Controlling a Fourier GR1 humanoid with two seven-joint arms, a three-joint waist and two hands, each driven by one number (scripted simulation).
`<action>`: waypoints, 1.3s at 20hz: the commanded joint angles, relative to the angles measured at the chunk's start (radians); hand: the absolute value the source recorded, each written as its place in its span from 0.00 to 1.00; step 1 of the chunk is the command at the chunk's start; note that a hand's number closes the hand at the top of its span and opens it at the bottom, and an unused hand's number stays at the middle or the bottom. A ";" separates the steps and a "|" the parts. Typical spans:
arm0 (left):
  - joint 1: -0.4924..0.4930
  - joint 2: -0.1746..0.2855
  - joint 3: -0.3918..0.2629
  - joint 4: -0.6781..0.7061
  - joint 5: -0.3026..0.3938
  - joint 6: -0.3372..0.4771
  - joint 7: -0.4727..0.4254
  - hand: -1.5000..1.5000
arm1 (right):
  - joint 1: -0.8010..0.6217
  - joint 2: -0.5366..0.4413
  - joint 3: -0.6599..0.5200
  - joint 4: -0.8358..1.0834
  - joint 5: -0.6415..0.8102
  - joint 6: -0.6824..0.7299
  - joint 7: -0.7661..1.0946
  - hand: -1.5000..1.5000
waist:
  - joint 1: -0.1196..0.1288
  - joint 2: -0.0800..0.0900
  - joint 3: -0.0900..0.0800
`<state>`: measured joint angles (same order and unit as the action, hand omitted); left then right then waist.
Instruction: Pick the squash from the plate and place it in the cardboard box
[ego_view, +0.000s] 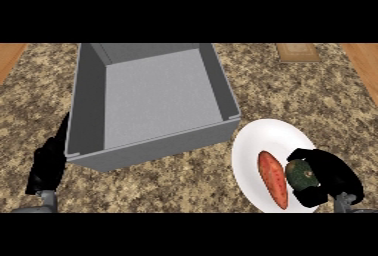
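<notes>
The right robot hand (334, 172) covers much of the dark green squash (300, 173), so only its left side shows (whether it still rests on the white plate (269, 134) is hard to tell). The fingers curl round the squash at the plate's right part, just beside an orange vegetable (273, 180). The left robot hand (47, 167) stands with straight fingers against the grey box (155, 145) on the table (184, 175), holding nothing.
</notes>
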<state>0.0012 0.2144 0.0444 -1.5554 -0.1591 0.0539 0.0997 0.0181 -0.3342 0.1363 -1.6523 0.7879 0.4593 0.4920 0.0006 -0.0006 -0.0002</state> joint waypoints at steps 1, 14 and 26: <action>-0.024 -0.014 -0.004 0.046 -0.017 0.005 -0.022 0.50 | 0.055 -0.042 0.034 0.021 0.121 -0.142 -0.108 1.00 | -0.004 0.001 0.000; -0.024 -0.019 0.004 0.028 -0.029 -0.004 -0.014 0.50 | -0.121 0.309 0.210 -0.026 0.471 -0.236 0.426 1.00 | 0.005 0.001 -0.001; 0.010 -0.062 -0.016 0.001 -0.054 0.016 -0.011 0.50 | -0.302 0.333 0.426 -0.163 0.520 -0.267 0.669 1.00 | 0.004 0.000 0.000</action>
<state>0.0202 0.1780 0.0397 -1.5820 -0.2010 0.0543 0.1075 -0.2105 -0.0185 0.4903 -1.7623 1.3279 0.1980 1.0418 0.0045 -0.0037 -0.0028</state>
